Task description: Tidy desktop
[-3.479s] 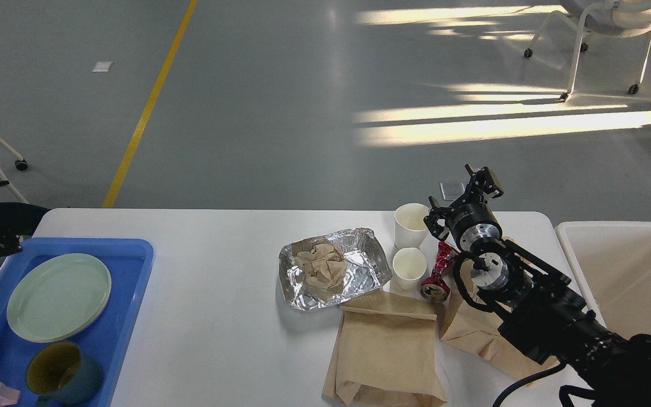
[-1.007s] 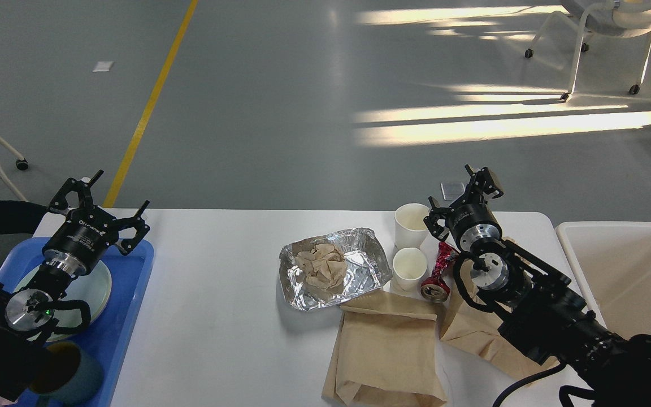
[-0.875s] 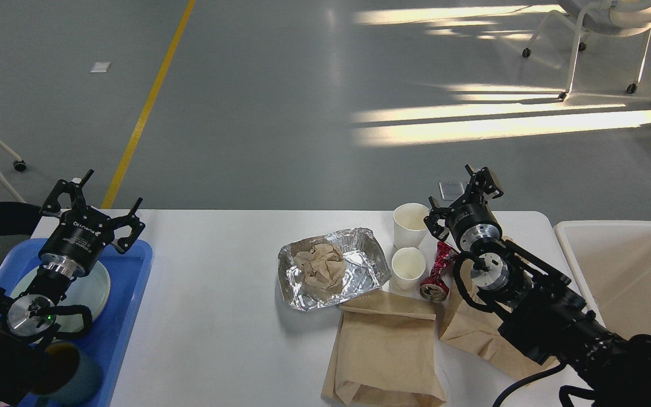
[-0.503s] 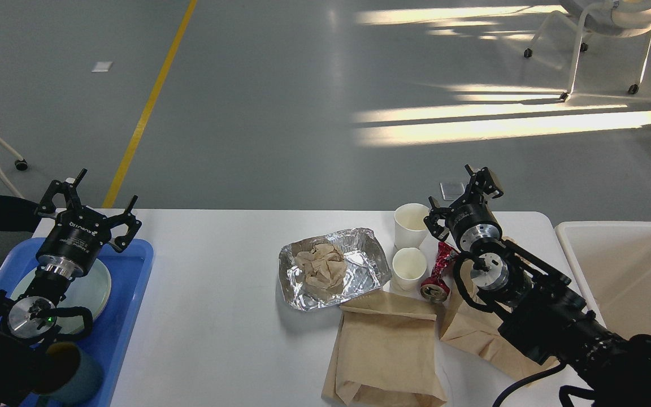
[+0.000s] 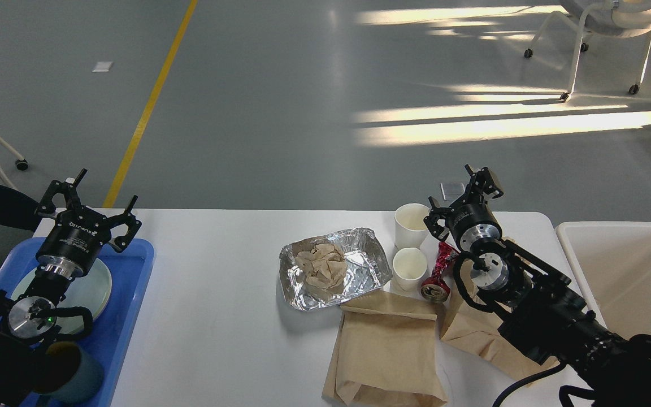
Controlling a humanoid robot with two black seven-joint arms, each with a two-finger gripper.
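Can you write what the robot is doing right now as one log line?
task: tidy desktop | left hand: open, empty | right hand: open, empty | trash: untouched

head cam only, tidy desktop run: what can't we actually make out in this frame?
All in the head view:
- Right brown bag: mostly hidden under the right arm.
- Crushed red can: label too small to read.
- Flat brown bag: bottom cut by the frame edge.
- Green plate and cup in the blue tray: partly behind the left arm.
- Cream bin: right side cut off.
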